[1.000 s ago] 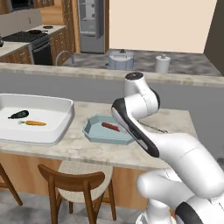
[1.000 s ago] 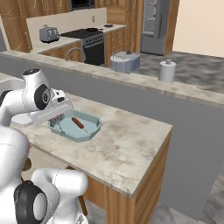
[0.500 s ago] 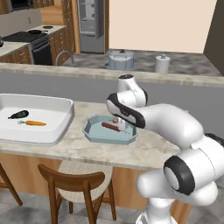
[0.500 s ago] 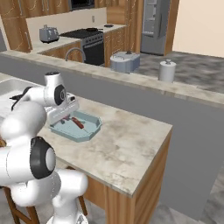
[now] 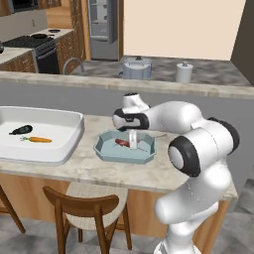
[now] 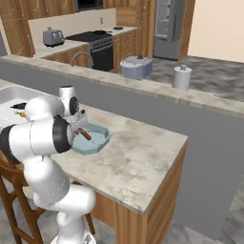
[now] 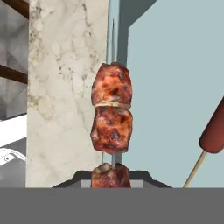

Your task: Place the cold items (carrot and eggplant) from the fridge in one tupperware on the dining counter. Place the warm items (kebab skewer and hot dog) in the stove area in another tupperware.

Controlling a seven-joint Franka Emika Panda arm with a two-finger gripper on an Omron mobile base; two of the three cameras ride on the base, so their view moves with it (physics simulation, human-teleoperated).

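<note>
Browned meat chunks on a thin kebab skewer (image 7: 111, 127) are hanging mid-frame, clamped in the fingers (image 5: 133, 143) over the pale blue octagonal tupperware (image 5: 106, 151) where a red hot dog (image 7: 214, 131) is lying.

The arm (image 5: 173, 116) is showing smooth, glossy white rounded shells. Dark grey rings are separating its segments at the joints. Its base is a white rounded column.

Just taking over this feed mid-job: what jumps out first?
The gripper hangs over the blue tupperware on the dining counter, shut on the kebab skewer. The hot dog already lies in that tupperware. To the left, the carrot and eggplant lie in the white tupperware.
</note>
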